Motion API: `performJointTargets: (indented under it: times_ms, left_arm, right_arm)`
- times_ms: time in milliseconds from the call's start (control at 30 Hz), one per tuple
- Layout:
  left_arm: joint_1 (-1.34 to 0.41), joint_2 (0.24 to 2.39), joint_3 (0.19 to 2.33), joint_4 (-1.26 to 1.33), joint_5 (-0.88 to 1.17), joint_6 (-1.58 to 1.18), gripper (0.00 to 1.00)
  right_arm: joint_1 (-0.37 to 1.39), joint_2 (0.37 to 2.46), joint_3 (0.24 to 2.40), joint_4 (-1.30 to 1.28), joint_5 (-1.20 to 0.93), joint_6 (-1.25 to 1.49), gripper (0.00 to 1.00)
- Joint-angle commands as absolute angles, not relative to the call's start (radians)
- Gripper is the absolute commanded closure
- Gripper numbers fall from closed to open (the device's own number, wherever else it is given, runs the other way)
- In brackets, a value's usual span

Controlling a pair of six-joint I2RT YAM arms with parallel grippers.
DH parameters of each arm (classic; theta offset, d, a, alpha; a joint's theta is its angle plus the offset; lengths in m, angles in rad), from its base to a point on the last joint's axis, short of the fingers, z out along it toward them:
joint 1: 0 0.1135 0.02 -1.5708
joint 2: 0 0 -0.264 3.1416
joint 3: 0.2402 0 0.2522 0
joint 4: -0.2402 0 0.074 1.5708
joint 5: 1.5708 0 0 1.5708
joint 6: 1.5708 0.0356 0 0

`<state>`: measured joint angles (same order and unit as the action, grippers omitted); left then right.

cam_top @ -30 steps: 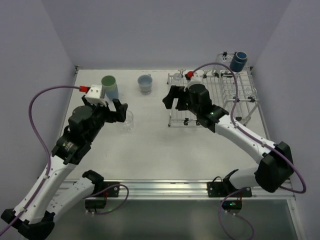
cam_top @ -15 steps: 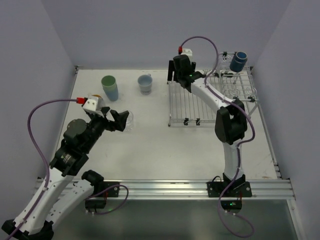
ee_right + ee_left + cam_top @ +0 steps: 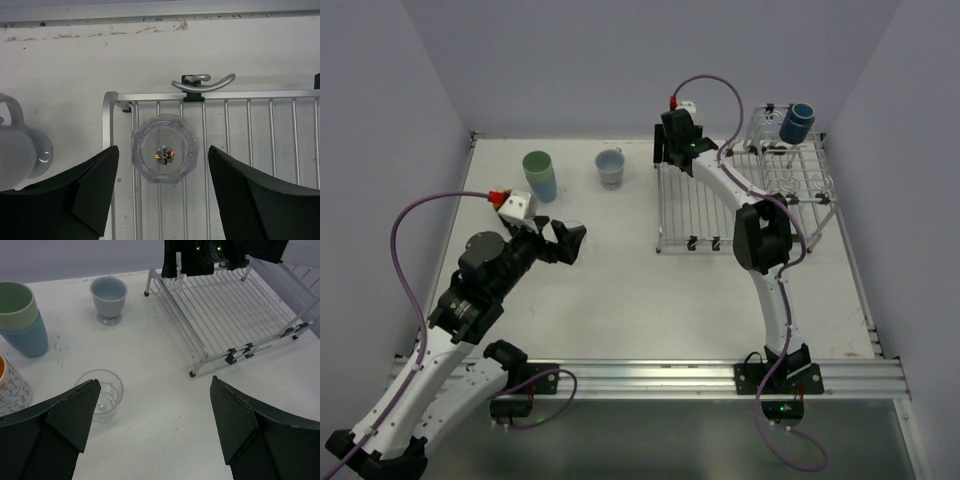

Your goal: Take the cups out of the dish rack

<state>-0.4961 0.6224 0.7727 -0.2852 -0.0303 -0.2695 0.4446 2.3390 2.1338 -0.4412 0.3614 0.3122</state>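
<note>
— Where is the right claw (image 3: 162, 148)?
— Over the far-left corner of the dish rack (image 3: 107, 117). Its jaws are spread wide and hold nothing. A clear glass (image 3: 165, 154) stands on the wires directly beneath it, between the two fingers and clear of both.
— And the left claw (image 3: 155, 381)?
— It is just as wide apart and empty, above the table (image 3: 165, 405). A second clear glass (image 3: 102, 401) stands well below it.
— Other cups?
— Ahead of the left claw, a green tumbler (image 3: 15, 302) is nested in a blue tumbler (image 3: 27, 337), near a pale blue footed cup (image 3: 109, 297). A navy mug (image 3: 797, 122) sits well off to the right claw's right.
</note>
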Motion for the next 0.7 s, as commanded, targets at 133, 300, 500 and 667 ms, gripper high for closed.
performJointTargets:
  times_ms: [133,300,500,667]
  left_arm:
    - [-0.495,0.637,0.772,-0.236,-0.018,-0.256,0.0]
    - [-0.495,0.658,0.773,-0.216,0.023,-0.268,0.04]
    - [-0.495,0.71,0.779,-0.14,0.147,-0.382,0.16]
    - [-0.495,0.782,0.724,0.073,0.306,-0.576,0.26]
  right_arm:
    - [0.423,2.402,2.224,-0.434,0.371,0.299,0.33]
    - [0.416,2.384,2.204,-0.373,0.38,0.287,0.67]
    - [0.416,2.177,1.953,-0.179,0.382,0.259,0.85]
    - [0.417,1.821,1.624,-0.032,0.159,0.365,0.85]
